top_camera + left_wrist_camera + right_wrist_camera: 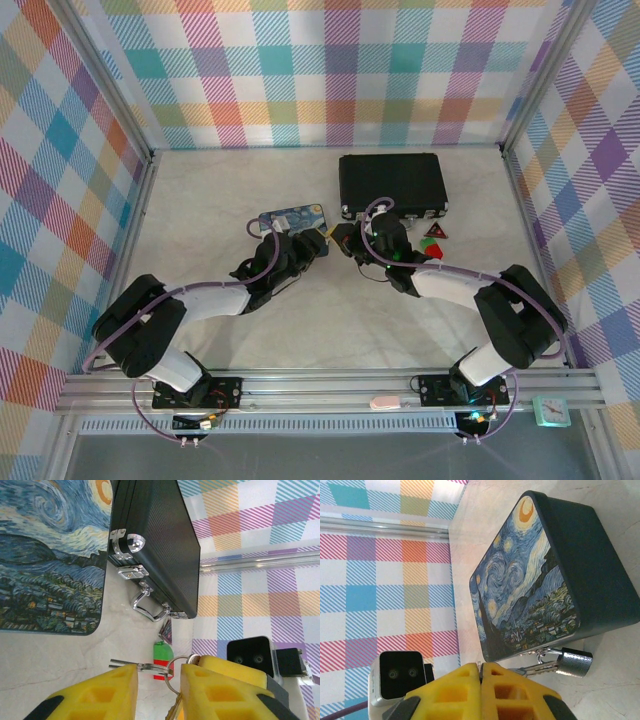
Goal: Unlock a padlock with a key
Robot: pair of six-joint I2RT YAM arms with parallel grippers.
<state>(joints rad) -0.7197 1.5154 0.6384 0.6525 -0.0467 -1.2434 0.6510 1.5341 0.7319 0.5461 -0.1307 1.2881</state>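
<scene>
Cream tabletop (pixel 330 320): padlock (pixel 575 663) against closed painted tin (pixel 530 580), lower right; left gripper (pixel 159 685) brackets key (pixel 125 664), grip unclear; right gripper (pixel 481 672) clenched on key ring.

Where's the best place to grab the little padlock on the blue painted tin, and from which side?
Probably the padlock by its grey body, pinched across its flat faces, coming from the side away from the tin. Its shackle is hooked to the tin's wall, so only the body juts free.

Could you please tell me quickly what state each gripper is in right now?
Left gripper: fingers apart with the key between them; whether it grips cannot be told.
Right gripper: closed, holding the key ring.
</scene>
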